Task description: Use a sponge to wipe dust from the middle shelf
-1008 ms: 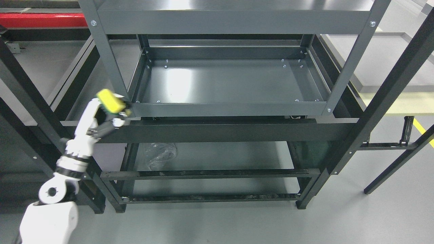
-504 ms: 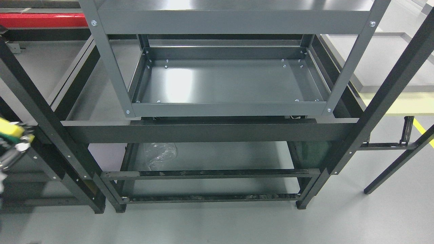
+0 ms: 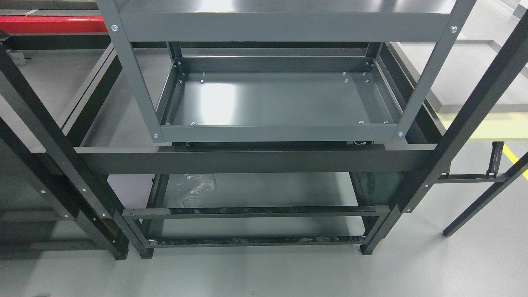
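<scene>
A dark grey metal shelf unit (image 3: 276, 24), dotted with silver bolts, holds a glossy grey middle shelf (image 3: 272, 99) streaked with pale white glare. Below the unit runs a black crossbeam (image 3: 251, 161); beneath that lies a crumpled clear plastic bag (image 3: 194, 189). Left of the unit sits a red bar (image 3: 53, 24). Right of it, a yellow line (image 3: 513, 159) marks the pale grey floor (image 3: 264, 272).

No readable text, labels, brands or numbers, grey metal shelving (image 3: 272, 134) unmarked
</scene>
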You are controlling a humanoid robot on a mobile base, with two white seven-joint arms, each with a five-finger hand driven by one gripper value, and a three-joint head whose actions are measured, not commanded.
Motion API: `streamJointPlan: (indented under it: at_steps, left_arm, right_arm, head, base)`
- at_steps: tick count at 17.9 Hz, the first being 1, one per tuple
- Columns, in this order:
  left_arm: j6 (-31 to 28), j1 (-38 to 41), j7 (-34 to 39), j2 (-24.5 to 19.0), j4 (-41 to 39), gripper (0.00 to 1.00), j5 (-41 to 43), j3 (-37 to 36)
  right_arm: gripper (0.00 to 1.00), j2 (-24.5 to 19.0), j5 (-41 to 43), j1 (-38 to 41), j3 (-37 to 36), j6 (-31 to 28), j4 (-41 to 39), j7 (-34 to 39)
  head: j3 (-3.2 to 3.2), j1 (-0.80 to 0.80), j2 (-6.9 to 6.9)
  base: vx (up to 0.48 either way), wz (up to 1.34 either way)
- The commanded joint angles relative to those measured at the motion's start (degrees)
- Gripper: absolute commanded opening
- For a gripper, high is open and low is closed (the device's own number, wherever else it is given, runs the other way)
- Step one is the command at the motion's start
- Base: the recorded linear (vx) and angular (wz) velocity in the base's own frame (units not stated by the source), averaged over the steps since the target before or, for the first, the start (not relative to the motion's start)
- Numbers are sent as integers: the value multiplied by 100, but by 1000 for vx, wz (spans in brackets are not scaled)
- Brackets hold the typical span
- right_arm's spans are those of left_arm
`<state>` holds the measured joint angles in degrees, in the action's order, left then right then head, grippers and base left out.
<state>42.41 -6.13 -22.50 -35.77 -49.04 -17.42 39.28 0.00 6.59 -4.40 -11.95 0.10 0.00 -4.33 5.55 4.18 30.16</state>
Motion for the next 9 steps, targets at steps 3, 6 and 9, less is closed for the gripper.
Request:
streamJointPlan:
  at_steps: [3, 6, 9]
  left_arm:
    - [259, 192, -114, -1714, 2399, 2, -121, 950]
    - [259, 60, -114, -1635, 2583, 2, -165, 1029]
    - [259, -98, -114, -1617, 3014, 2, -323, 1161]
  right_arm:
    - [100, 100, 0, -8, 0, -414, -100, 20]
    - [100, 100, 0, 0, 0, -414, -100, 20]
    - [100, 100, 0, 0, 0, -414, -100, 20]
  head:
    - [0, 0, 0]
    - [0, 0, 0]
    - [0, 0, 0]
  base:
    - [0, 0]
    - [0, 0]
    - [0, 0]
